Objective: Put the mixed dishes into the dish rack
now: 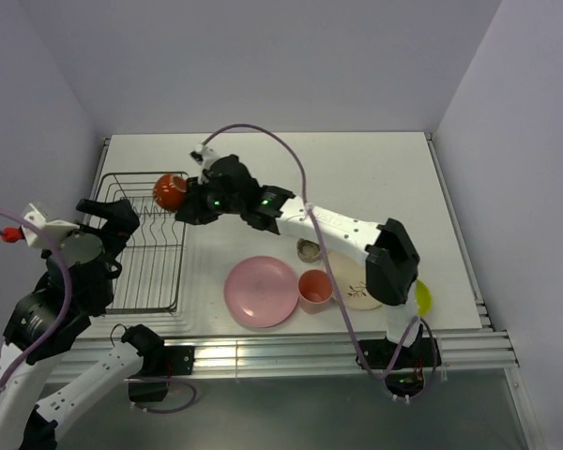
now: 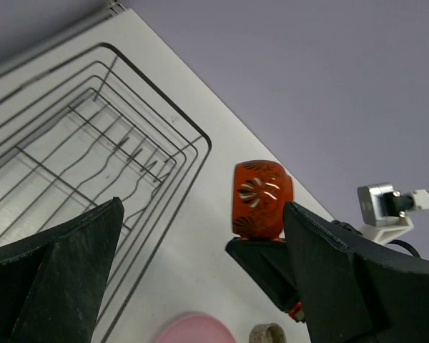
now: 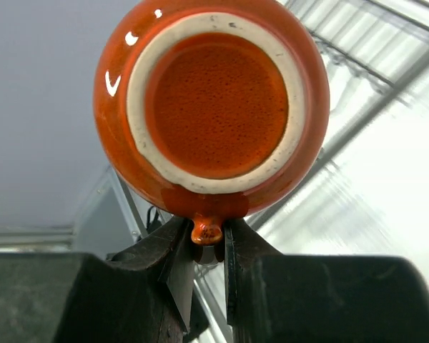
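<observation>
Lilac walls enclose a white desk with a dark wire rack at its left. The right pincer is clenched on the handle of an orange-red mug, holding it in the air, tipped sideways, by the rack's far right corner. The left pincer hangs released over the rack, grasping nothing. Loading the mug seems the step in hand; next it likely needs lowering among the prongs, then release. A pink plate waits on the desk.

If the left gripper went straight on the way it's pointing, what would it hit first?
Likely the dark red-orange mug in the right gripper, beyond the dish rack rim; depth is unclear.
</observation>
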Robot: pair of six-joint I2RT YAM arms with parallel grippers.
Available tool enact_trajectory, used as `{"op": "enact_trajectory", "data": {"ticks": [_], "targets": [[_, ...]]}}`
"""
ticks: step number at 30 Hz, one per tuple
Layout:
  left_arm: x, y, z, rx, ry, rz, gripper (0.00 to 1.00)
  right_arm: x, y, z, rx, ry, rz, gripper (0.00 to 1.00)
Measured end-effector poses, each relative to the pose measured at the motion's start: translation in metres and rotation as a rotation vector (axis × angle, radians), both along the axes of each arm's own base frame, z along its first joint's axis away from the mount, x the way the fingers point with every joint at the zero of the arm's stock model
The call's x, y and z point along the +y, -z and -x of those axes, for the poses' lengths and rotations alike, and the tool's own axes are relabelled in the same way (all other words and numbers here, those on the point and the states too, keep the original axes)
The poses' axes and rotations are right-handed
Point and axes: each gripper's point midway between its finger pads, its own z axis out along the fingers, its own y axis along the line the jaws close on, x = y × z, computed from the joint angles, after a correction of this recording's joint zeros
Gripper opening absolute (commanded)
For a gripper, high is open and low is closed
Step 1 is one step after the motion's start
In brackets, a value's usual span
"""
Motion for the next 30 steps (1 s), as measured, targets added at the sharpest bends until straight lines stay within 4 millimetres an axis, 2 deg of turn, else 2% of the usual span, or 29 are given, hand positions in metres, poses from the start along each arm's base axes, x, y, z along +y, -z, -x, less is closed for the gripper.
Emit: {"op": "enact_trajectory", "data": {"ticks": [5,7,10,15,19,23,30], "targets": [[0.026,-0.013,0.020,-0.049,-0.069,0.008,0.96,0.060,0.011,0.019,-0.074,-0.105,0.071,0.00],[0.033,-0.020,0.028,-0.081,-0.075,0.019,0.95,0.077,0.022,0.027,-0.087,-0.146,0.106,0.00],[0.040,-0.030,0.038,-0.121,-0.077,0.034,0.95,0.094,0.046,0.031,-0.100,-0.179,0.173,0.00],[0.045,-0.043,0.045,-0.167,-0.070,0.054,0.94,0.097,0.098,0.028,-0.089,-0.193,0.299,0.00],[0.043,-0.053,0.047,-0.193,-0.049,0.071,0.94,0.091,0.129,0.030,-0.077,-0.203,0.383,0.00],[0.039,-0.056,0.046,-0.202,-0.029,0.078,0.94,0.099,0.137,0.028,-0.113,-0.203,0.403,0.00],[0.035,-0.056,0.045,-0.202,-0.005,0.081,0.95,0.109,0.149,0.043,-0.164,-0.232,0.446,0.00]]}}
